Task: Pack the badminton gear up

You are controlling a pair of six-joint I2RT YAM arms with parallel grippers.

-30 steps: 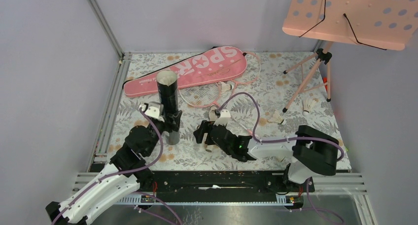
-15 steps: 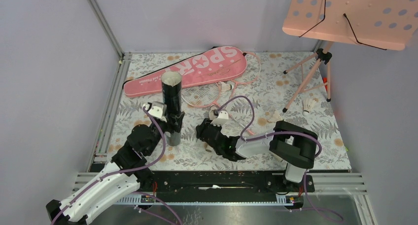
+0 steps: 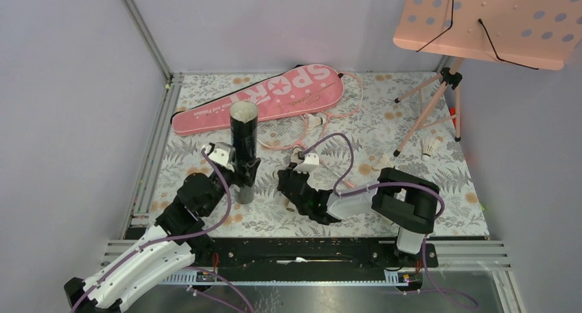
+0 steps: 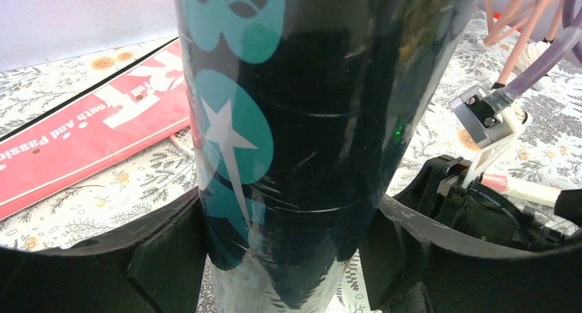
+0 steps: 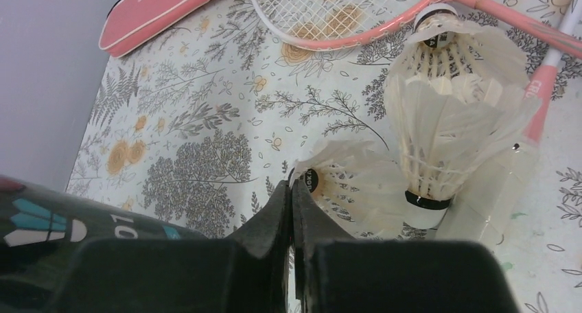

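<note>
My left gripper [image 3: 241, 176] [image 4: 288, 258] is shut on the middle of the black tube [image 3: 243, 145] [image 4: 309, 121], which stands upright on the mat with its mouth up. Just to its right, my right gripper [image 3: 283, 193] [image 5: 292, 189] is shut, and its tips pinch the edge of a white shuttlecock [image 5: 350, 186] lying on its side. More shuttlecocks [image 5: 446, 121] lie beside it. A pink racket [image 5: 384, 25] [image 3: 278, 140] lies behind, and the pink SPORT bag [image 3: 268, 97] [image 4: 89, 134] is at the back.
The pink music stand [image 3: 491, 21] overhangs the back right, with its tripod legs [image 3: 425, 114] on the mat. Loose shuttlecocks lie at the middle back [image 3: 316, 121], by the stand [image 3: 431, 147] and near my right arm [image 3: 386, 163]. Metal rails edge the mat on the left and front.
My right gripper has gone from open to shut on the shuttlecock, and its arm folded in leftward. My left gripper has shifted the tube slightly to the right.
</note>
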